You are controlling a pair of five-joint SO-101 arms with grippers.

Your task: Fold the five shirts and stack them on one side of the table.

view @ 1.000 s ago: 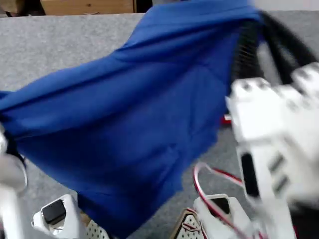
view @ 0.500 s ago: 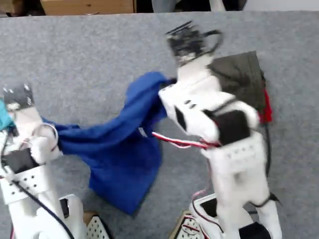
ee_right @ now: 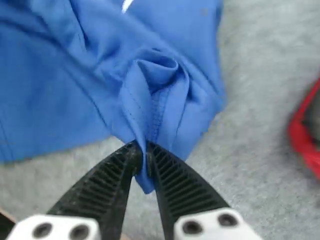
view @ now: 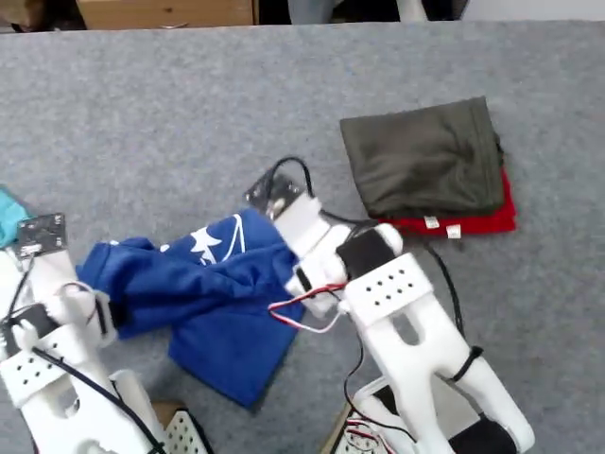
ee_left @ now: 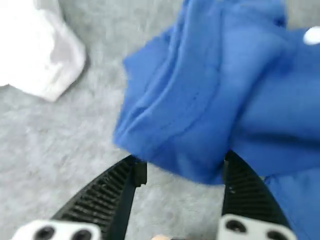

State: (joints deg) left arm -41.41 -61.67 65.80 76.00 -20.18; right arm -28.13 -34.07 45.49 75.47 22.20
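A blue shirt with a white print lies bunched on the grey table, left of the middle. In the right wrist view, my right gripper is shut on a fold of the blue shirt. From above, that gripper sits at the shirt's right end. My left gripper stands open, its fingers on either side of a rumpled edge of the blue shirt. In the high view it is at the shirt's left end.
A folded olive shirt lies on a folded red shirt at the right. A bit of teal cloth shows at the left edge. A white garment lies near the left gripper. Both arm bases stand at the front edge.
The blue shirt was held spread high, close to the camera. Both arms have since brought it down, and it now lies bunched on the table.
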